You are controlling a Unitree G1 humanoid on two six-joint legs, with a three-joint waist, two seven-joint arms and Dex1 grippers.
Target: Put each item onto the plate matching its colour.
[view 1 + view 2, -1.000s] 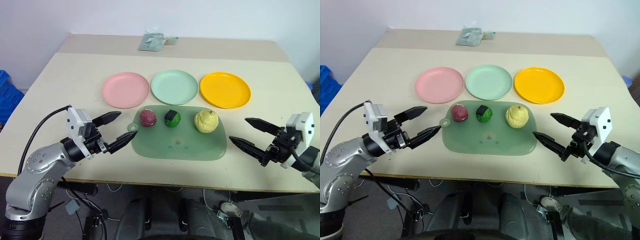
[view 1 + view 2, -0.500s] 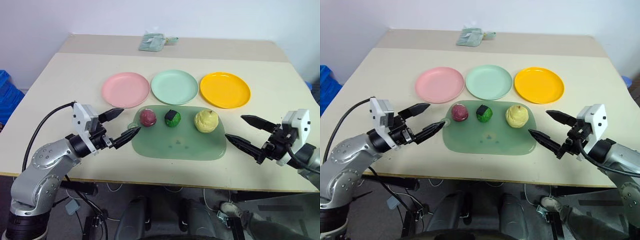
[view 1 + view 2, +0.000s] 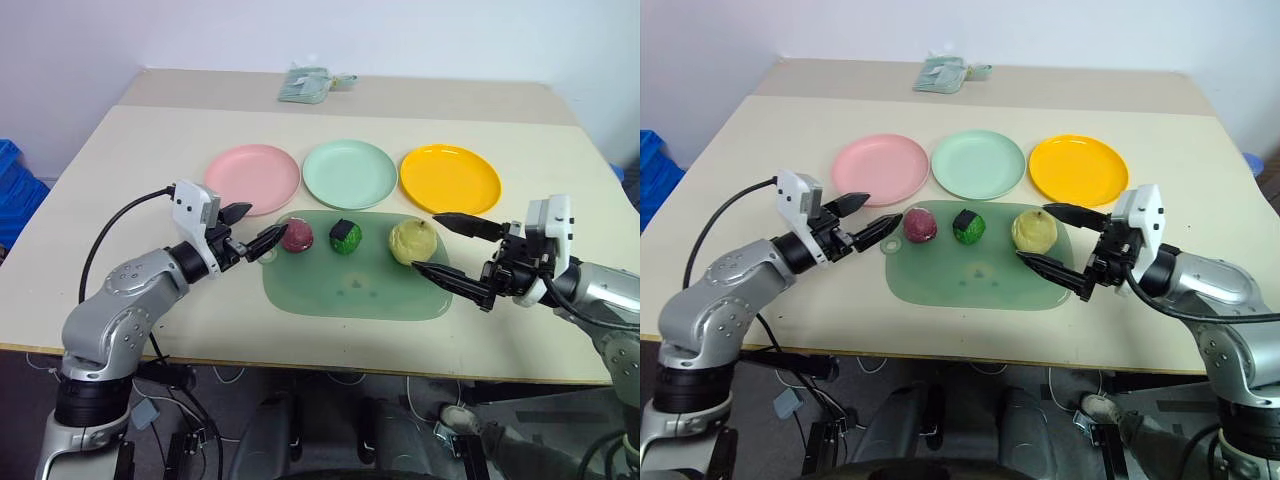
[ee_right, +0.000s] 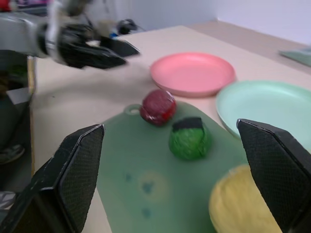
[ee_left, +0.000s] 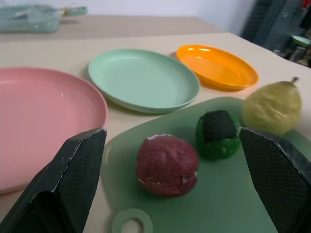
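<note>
On the green mat point(image 5: 204, 194) sit a dark red lump point(image 5: 167, 165), a green lump with a dark top point(image 5: 218, 134) and a yellow pear point(image 5: 272, 107). Beyond on the desk point(image 5: 121, 41) lie pink point(image 5: 43, 121), mint point(image 5: 143, 80) and orange point(image 5: 216, 65) plates. The jaws stand wide apart.

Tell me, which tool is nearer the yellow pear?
Right. The right tool is open beside the pear; the left tool is open across the mat, by the red lump.
</note>
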